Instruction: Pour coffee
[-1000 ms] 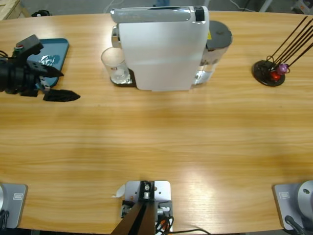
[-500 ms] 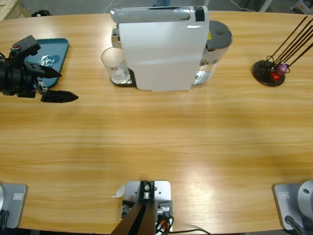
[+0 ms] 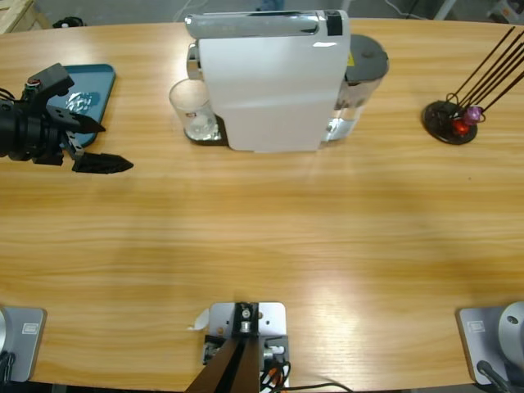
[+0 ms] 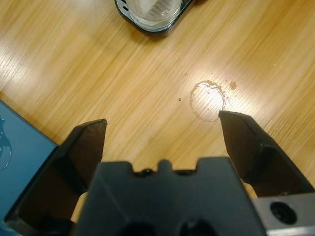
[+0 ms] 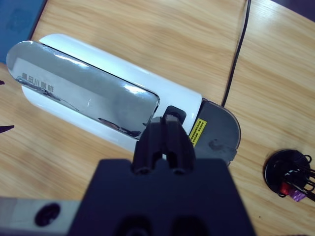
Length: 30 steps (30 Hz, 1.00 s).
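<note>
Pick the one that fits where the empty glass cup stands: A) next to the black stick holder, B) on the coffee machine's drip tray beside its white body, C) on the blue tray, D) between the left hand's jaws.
B: the glass cup sits on the dark drip tray against the white coffee machine, apart from the left hand, whose jaws are open and hold nothing.
</note>
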Available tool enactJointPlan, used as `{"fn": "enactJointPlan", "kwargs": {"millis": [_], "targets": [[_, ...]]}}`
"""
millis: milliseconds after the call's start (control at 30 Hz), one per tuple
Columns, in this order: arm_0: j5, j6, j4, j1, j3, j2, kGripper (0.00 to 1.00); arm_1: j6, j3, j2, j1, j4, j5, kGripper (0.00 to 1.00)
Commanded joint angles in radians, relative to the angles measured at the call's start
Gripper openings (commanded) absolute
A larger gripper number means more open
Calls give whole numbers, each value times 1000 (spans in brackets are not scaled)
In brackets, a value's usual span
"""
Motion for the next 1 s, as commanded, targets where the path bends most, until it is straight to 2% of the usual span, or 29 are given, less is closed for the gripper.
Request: {"fn": "enactJointPlan", "kwargs": {"millis": [33,400,1000], "targets": [[10,-14,3,7,28,35,1000,5,-1,64,-18,9,-9,0],[10,-14,3,7,24,50,1000,10,40,60,-18,4,-52,0],[10,-14,3,7,32,52,1000,11,74,95,-18,1,-24,0]]}}
